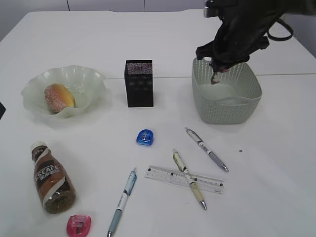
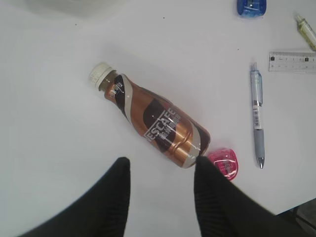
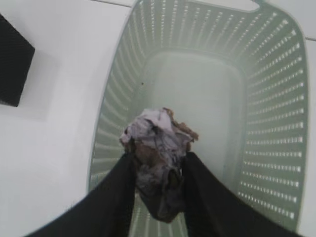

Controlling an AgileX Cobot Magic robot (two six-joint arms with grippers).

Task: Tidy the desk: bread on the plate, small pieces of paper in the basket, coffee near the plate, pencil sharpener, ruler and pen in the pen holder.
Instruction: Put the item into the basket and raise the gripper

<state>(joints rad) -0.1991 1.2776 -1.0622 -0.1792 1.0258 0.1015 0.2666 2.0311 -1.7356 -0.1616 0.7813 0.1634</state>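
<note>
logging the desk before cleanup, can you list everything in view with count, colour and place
bread: 1, golden-brown, in the plate
plate: 1, pale green, far left
pen holder: 1, black mesh, centre back
basket: 1, grey-green, right back
crumpled paper: 1, greyish with brown, held over the basket
coffee: 1, brown bottle, lying front left
pencil sharpeners: 2, blue at centre, pink at front edge
ruler: 1, clear, front centre
pens: 3, blue-grey front, yellowish across the ruler, grey right of it
left gripper: black fingers open above the coffee's base
right gripper: black fingers shut on the paper
</note>
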